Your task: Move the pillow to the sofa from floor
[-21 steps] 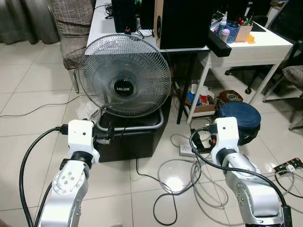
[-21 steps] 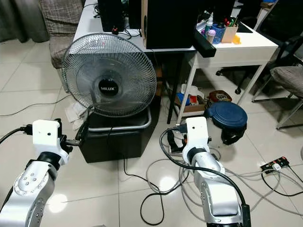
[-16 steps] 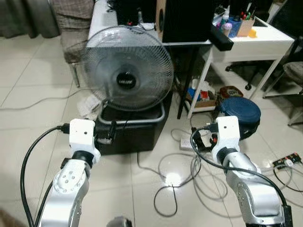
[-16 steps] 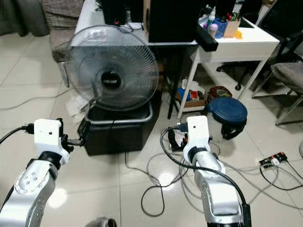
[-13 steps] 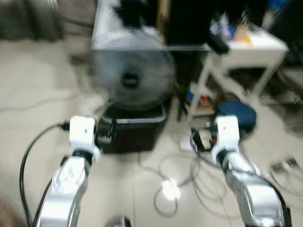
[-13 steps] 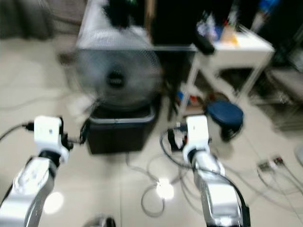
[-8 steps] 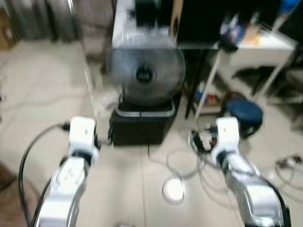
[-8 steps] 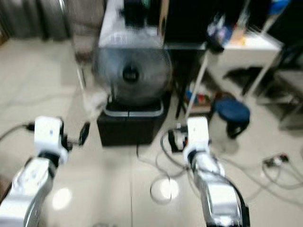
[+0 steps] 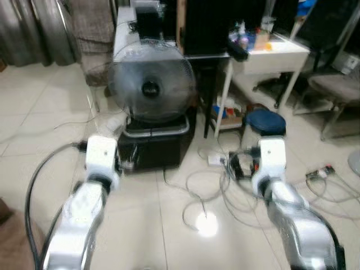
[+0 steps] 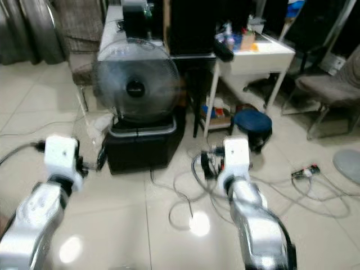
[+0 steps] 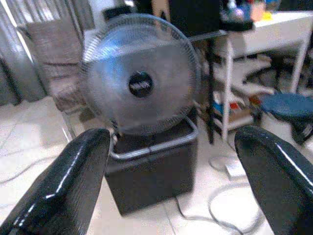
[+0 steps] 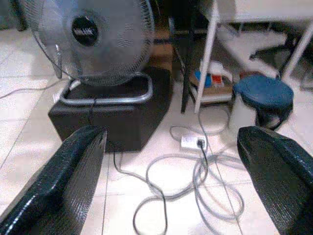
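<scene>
Both silver arms are raised in front of me over a tiled floor. My left gripper [image 9: 128, 163] points toward a black box [image 9: 154, 147] carrying a standing fan [image 9: 151, 87]. In the left wrist view its fingers [image 11: 68, 186] stand wide apart with nothing between them, so the left gripper [image 11: 171, 134] is open. My right gripper [image 9: 241, 166] hovers above loose cables [image 9: 208, 188]. The right wrist view shows the right gripper [image 12: 171, 132] open as well, its fingers [image 12: 274, 176] holding nothing.
A white desk [image 9: 270, 53] stands behind a blue-lidded bin [image 9: 264, 121]. A power strip [image 9: 318, 172] lies on the floor at the right. Chairs stand at the far right [image 9: 332, 90] and back left [image 9: 93, 22]. A brown edge [image 9: 7, 228] shows at the lower left.
The camera has backed away and swung, so the fan and desk look smaller and farther. Both arms keep the same pose, grippers still open.
</scene>
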`<state>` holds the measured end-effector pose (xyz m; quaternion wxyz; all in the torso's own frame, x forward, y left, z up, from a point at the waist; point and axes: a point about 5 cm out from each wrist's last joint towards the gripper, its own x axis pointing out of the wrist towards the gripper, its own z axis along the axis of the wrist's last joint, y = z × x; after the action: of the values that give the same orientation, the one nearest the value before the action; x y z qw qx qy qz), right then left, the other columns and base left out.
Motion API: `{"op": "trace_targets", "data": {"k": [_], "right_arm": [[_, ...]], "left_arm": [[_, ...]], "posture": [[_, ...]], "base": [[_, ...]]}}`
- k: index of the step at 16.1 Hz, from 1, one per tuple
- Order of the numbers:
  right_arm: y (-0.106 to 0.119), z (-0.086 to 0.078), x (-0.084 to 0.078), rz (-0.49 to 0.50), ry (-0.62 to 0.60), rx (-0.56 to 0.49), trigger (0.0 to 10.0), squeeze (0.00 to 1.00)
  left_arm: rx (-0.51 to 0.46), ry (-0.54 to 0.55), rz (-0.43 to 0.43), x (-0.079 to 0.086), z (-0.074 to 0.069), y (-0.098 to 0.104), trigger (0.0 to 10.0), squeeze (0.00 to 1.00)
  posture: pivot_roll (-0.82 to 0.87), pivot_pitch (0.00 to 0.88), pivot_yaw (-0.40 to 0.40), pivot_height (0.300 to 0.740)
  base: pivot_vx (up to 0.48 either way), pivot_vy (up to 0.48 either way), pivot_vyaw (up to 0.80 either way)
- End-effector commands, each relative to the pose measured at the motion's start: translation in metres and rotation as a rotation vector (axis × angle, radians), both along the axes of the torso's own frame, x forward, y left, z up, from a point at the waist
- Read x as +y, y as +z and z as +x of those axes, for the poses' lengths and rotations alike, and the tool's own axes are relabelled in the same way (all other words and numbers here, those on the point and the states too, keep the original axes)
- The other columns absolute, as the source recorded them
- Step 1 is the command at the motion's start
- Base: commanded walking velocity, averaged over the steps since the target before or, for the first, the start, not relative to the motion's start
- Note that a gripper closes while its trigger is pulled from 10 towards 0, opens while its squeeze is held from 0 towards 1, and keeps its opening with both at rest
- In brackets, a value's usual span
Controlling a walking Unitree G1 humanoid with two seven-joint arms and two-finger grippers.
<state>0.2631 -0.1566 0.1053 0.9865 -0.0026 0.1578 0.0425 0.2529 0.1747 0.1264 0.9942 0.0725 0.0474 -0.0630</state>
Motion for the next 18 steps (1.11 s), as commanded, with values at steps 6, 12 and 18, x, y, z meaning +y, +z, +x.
{"op": "trace_targets", "data": {"k": [6, 12, 18], "right_arm": [[0.0044, 0.0018, -0.0033, -0.019, -0.013, -0.018, 10.0, 0.0], [0.002, 0.0011, -0.0036, -0.023, -0.017, -0.011, 10.0, 0.0], [-0.0003, -0.0001, -0.0051, -0.028, -0.027, -0.001, 10.0, 0.0]], "left_arm": [[0.0, -0.005, 0.011, -0.0018, 0.0036, 0.0025, 10.0, 0.0], [-0.007, -0.011, 0.019, -0.0026, 0.0055, 0.0033, 10.0, 0.0], [-0.001, 0.002, 0.017, -0.0019, 0.0079, 0.0029, 10.0, 0.0]], "posture": [[0.07, 0.0, 0.01, 0.74], [0.06, 0.0, 0.013, 0.74], [0.06, 0.0, 0.021, 0.74]], "base": [[0.0, -0.48, 0.0], [0.0, -0.4, 0.0], [0.0, 0.24, 0.0]]}}
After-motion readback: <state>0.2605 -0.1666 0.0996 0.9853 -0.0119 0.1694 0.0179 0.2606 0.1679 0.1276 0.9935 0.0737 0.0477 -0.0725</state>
